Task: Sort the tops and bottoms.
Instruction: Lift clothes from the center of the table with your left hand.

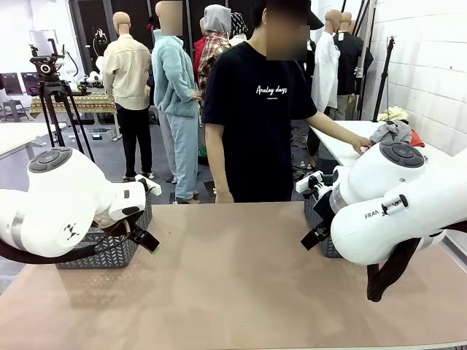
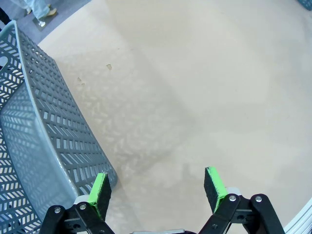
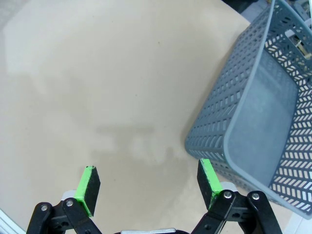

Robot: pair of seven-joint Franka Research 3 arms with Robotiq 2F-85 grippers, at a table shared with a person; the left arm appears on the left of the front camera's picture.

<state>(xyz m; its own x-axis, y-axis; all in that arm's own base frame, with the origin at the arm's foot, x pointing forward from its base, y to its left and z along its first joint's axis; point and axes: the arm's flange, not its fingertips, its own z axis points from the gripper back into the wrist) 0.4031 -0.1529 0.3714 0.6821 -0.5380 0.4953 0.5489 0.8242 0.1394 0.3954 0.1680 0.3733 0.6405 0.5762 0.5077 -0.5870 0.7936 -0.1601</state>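
Observation:
A light grey top (image 1: pixel 392 131) lies crumpled on a white side table (image 1: pixel 350 138) at the back right, with an orange top (image 1: pixel 417 138) showing beside it. The hand (image 1: pixel 363 146) of a person in a black T-shirt rests at that pile. The bottoms are out of view. My left gripper (image 1: pixel 149 244) (image 2: pixel 158 187) hangs open over bare tabletop beside the left basket, nothing between its green pads. My right gripper (image 1: pixel 310 237) (image 3: pixel 148 178) is open too, low over the table next to the right basket.
A grey perforated basket (image 1: pixel 109 251) (image 2: pixel 53 141) stands at the table's left edge, and another (image 1: pixel 319 219) (image 3: pixel 253 126) at the right. Bare tan tabletop (image 1: pixel 233 277) lies between them. A tripod (image 1: pixel 55 87) stands on the floor behind.

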